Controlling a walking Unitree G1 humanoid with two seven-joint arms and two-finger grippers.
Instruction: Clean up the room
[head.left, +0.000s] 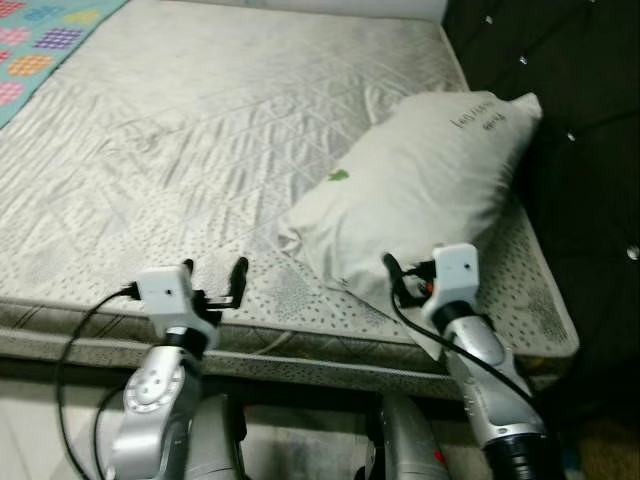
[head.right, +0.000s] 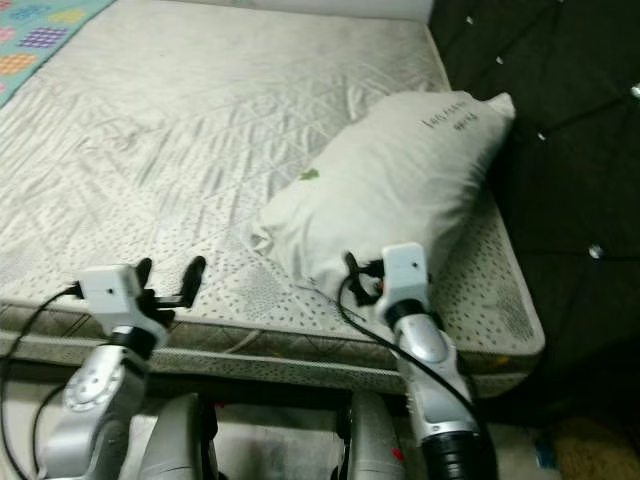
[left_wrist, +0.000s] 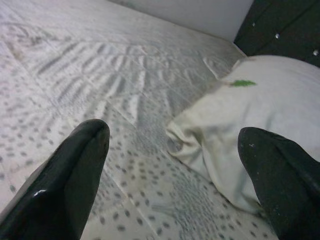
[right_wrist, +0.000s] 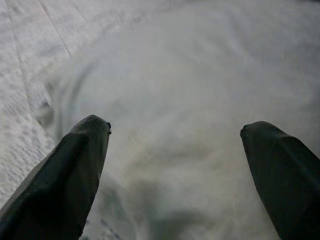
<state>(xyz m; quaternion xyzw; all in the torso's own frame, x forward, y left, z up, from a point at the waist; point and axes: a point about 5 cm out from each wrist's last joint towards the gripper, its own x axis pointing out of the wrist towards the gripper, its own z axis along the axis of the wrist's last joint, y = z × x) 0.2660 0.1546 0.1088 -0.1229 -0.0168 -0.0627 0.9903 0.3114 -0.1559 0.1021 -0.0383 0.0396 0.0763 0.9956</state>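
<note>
A white pillow (head.left: 420, 190) with a small green mark and dark lettering lies on the right side of the bare quilted mattress (head.left: 200, 130), close to its front edge. My right gripper (head.left: 410, 272) is open at the pillow's near end, and in the right wrist view its fingers (right_wrist: 85, 150) stand wide apart just in front of the fabric. My left gripper (head.left: 213, 268) hovers open over the mattress's front edge, left of the pillow. In the left wrist view the pillow (left_wrist: 260, 100) lies ahead, beside one finger.
A black tufted headboard (head.left: 590, 150) rises along the right side of the bed. A colourful patterned blanket (head.left: 40, 40) lies at the far left corner. The bed frame's front edge (head.left: 300, 360) runs just ahead of my arms.
</note>
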